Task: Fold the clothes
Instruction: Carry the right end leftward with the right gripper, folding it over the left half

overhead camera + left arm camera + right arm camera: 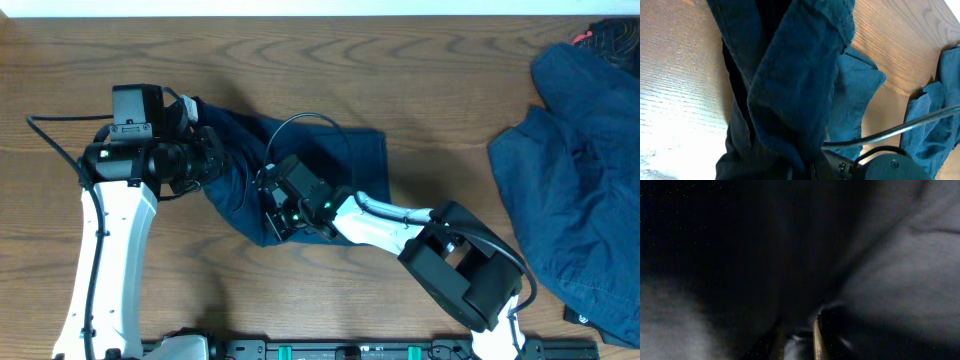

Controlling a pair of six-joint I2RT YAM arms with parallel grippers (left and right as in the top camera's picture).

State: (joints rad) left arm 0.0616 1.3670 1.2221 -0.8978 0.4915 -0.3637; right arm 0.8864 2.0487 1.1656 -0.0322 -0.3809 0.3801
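Note:
A dark navy garment lies bunched on the wooden table at centre left. My left gripper is shut on its left end. In the left wrist view the cloth hangs from the jaws in a long fold, lifted off the table. My right gripper sits low on the garment's front edge. Its wrist view is dark and filled with cloth, and the fingers sit close together with cloth between them.
A pile of more navy clothes lies at the right side of the table; it also shows in the left wrist view. The right arm's black cable loops over the garment. The two grippers are close together.

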